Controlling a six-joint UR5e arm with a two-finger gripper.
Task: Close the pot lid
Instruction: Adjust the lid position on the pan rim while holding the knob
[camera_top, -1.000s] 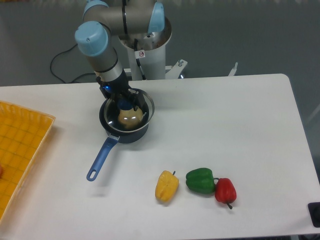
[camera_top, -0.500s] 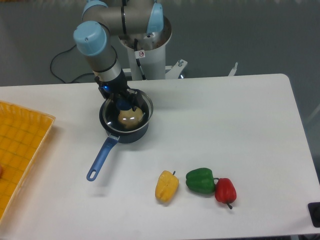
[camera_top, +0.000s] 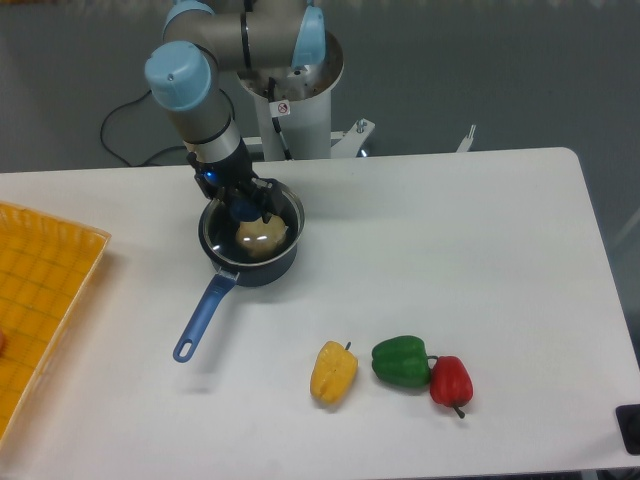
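Observation:
The dark navy pot (camera_top: 262, 268) stands at the back left of the white table, its blue handle (camera_top: 204, 317) pointing toward the front left. The glass lid (camera_top: 282, 213) with its metal rim lies over the pot's mouth, nearly lined up with it; I cannot tell whether it rests on the rim. My gripper (camera_top: 247, 208) reaches down over the lid's centre and is shut on the blue knob. Through the glass a pale round object (camera_top: 261, 236) shows inside the pot.
A yellow pepper (camera_top: 334, 372), a green pepper (camera_top: 401, 361) and a red pepper (camera_top: 451, 381) lie in a row at the front. An orange tray (camera_top: 40, 290) sits at the left edge. The robot base (camera_top: 295, 100) stands behind the pot.
The lid and gripper have shifted slightly left, bringing the lid's rim more in line with the pot. Everything else stays put.

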